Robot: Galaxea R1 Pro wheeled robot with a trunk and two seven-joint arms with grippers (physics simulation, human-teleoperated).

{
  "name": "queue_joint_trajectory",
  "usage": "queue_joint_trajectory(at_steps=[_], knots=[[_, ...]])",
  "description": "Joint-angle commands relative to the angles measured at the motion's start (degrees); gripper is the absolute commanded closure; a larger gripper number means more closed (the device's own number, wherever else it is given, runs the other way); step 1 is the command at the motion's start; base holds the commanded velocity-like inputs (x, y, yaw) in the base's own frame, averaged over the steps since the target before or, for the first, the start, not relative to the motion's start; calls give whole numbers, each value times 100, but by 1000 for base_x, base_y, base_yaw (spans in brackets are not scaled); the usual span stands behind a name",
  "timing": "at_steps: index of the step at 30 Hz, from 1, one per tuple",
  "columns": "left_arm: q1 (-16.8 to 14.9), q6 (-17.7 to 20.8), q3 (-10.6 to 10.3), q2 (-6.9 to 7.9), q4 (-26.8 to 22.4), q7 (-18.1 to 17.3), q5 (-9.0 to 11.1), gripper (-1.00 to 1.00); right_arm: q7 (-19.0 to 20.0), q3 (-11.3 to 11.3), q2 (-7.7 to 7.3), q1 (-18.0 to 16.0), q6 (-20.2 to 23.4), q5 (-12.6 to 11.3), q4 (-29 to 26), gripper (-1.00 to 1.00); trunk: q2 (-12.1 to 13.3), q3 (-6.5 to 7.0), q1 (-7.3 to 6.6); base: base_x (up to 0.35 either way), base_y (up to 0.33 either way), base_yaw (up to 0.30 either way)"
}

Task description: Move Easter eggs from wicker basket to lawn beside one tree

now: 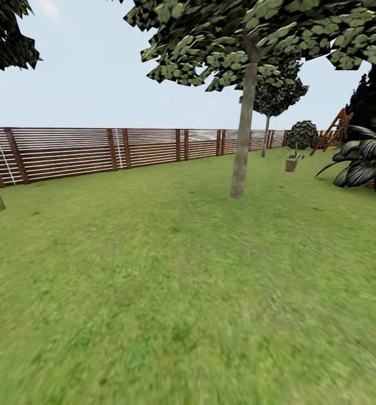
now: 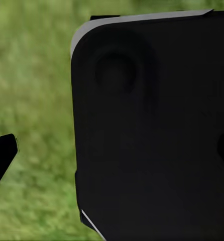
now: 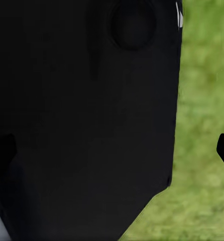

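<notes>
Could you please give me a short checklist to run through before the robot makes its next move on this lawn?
1. Wicker basket and eggs located: not ok; the head view has only grass, trees and fence ahead.
2. Candidate tree found: ok; a pale trunk stands upright on the lawn, ahead and slightly right.
3. Path to that tree: ok; open grass lies between the camera and the trunk.
4. Obstacles to the right: ok to note; the striped-leaf plant and a small potted plant stand off the direct line.
5. Hands free or loaded: cannot tell; both wrist views are mostly blocked by a dark body over blurred grass.
</notes>
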Motion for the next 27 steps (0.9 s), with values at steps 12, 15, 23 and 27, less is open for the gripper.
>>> queue_joint_trajectory(at_steps=[12, 15, 23, 27], knots=[[-14, 39, -14, -4, -7, 8, 50, -100, 2, -27, 11, -2, 3, -10, 2, -100, -2, -3, 3, 154, 67, -1], [-19, 43, -12, -6, -10, 10, 51, -100, 2, -29, 8, -3, 5, -10, 4, -100, -2, -3, 3, 268, 6, 0], [-117, 61, -27, -18, -40, -5, 13, -100, 2, -30, 6, 0, 8, -10, 7, -100, -2, -3, 3, 319, 1, 0], [-150, 82, -47, -72, -68, -24, 0, -100, 2, -29, 5, -2, 8, -10, 6, -100, -2, -3, 3, 334, 0, 0]])
